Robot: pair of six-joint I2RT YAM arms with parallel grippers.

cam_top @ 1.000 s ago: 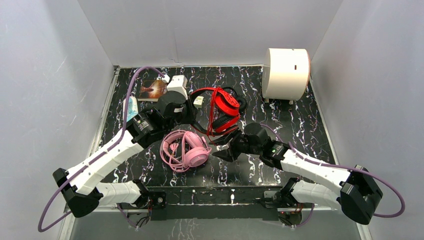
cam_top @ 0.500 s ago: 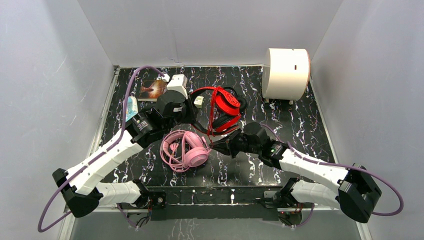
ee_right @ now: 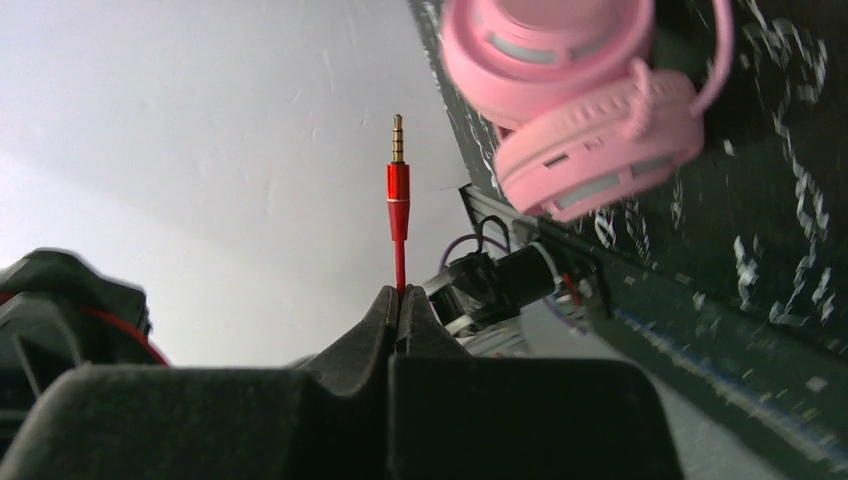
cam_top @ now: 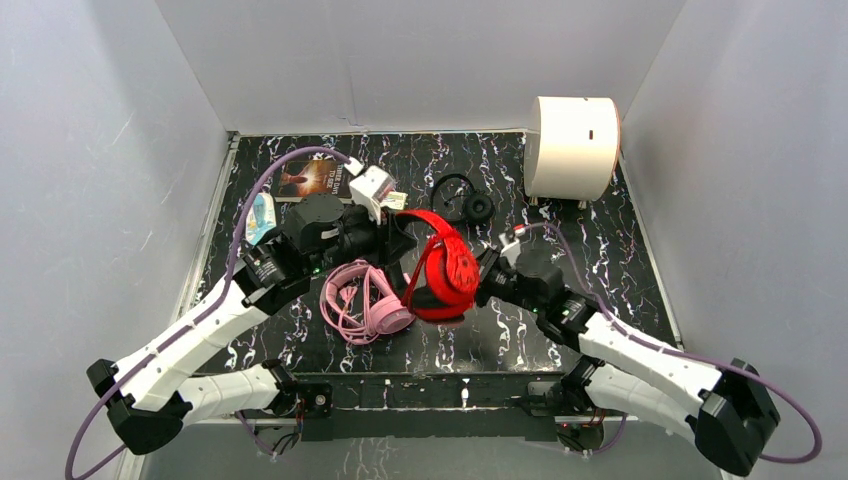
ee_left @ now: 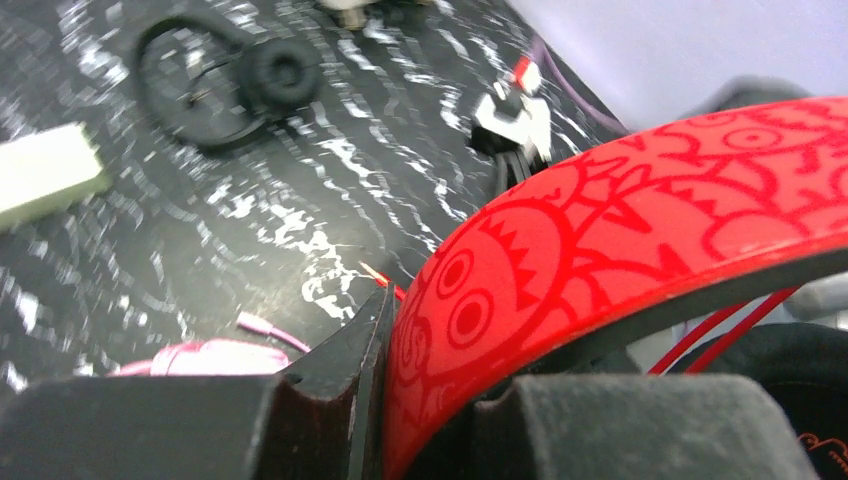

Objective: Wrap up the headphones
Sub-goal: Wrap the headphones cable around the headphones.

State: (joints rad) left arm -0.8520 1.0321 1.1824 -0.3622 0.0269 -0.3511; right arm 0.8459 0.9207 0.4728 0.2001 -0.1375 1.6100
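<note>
The red headphones [cam_top: 442, 275] hang tilted above the table's middle. My left gripper [cam_top: 405, 250] is shut on their patterned red headband [ee_left: 620, 235], which fills the left wrist view between the jaws [ee_left: 395, 335]. My right gripper [cam_top: 484, 284] sits just right of them, shut on the thin red cable a little below its jack plug [ee_right: 398, 185], which sticks straight out past the fingertips [ee_right: 400, 297]. The pink headphones [cam_top: 366, 300] lie on the table left of the red pair, their cups showing [ee_right: 585, 110]. The small black headphones [cam_top: 464, 199] lie behind, flat on the table [ee_left: 235, 80].
A white cylindrical box [cam_top: 572, 146] stands at the back right. A book [cam_top: 310, 178], a small beige block [ee_left: 45, 172] and a blue packet [cam_top: 262, 214] lie at the back left. Grey walls close in the black marbled table [cam_top: 600, 250].
The left arm has carried the red headphones up and toward the near middle, uncovering the black pair. The right gripper has turned, moved in and shut on the red cable.
</note>
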